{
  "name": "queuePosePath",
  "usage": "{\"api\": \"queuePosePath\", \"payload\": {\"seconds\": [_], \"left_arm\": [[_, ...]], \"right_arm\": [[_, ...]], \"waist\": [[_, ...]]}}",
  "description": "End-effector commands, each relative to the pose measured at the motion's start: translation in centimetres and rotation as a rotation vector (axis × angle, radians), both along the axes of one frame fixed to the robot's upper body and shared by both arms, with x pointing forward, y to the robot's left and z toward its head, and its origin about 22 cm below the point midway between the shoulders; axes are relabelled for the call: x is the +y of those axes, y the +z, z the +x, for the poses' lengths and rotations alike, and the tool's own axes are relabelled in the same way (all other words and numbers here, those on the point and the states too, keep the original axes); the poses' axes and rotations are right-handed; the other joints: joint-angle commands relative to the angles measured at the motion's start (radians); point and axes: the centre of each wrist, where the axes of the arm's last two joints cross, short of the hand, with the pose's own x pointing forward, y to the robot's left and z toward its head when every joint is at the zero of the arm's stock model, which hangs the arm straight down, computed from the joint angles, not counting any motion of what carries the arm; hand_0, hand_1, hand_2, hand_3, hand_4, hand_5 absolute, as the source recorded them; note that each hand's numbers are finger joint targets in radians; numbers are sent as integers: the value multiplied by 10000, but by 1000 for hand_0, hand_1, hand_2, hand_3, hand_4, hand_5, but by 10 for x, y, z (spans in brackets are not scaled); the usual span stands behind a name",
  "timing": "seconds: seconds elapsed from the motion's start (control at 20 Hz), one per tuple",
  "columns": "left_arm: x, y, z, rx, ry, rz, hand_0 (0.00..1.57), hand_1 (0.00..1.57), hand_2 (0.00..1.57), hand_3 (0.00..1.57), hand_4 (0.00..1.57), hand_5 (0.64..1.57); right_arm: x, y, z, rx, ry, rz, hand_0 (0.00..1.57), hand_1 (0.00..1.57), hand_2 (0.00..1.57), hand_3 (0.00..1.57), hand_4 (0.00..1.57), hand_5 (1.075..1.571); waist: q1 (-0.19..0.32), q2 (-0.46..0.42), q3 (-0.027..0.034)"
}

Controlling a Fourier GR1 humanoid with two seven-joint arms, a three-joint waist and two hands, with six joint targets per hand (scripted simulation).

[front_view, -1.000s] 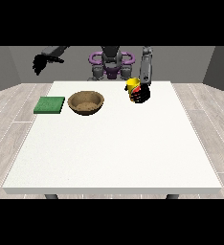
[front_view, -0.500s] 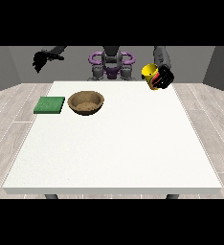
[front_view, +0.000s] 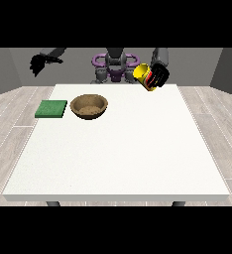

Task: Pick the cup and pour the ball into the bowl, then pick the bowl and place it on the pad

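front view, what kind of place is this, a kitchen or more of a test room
Most likely a bare test room, not a kitchen: one large white table on a wood-plank floor with plain grey walls, and only a bowl, a green pad and a held yellow cup as props.

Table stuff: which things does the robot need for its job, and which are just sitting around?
Needed for the job:
yellow cup, held tilted in the hand at the view's right
brown bowl
green pad

Just around:
white table
hand at the view's left, holding nothing
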Motion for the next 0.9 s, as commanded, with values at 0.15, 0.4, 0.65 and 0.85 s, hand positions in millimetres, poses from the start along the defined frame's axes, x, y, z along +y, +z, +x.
{"api": "queuePosePath", "payload": {"seconds": [0.15,0.4,0.65,0.85], "left_arm": [[-73,11,10,-104,317,2596,1516,1516,1571,1571,1571,1211],[-111,14,9,-452,-394,5608,1553,1553,1571,1571,1530,1298],[-155,3,-2,-603,-1444,8337,1482,1482,1571,1571,1571,1204],[-186,-6,-11,-919,-1843,10874,1509,1509,1571,1571,1571,1042]], "right_arm": [[-1,-11,1,504,42,72,0,0,0,0,0,1570],[-14,-23,-11,876,-99,265,0,0,0,0,0,1571],[-14,-6,5,597,-11,25,0,0,0,0,0,1571],[-2,-12,10,530,426,283,0,0,0,0,0,1570]], "waist": [[-165,-529,10],[-21,-1115,19],[-140,-752,7],[-395,-604,11]]}}
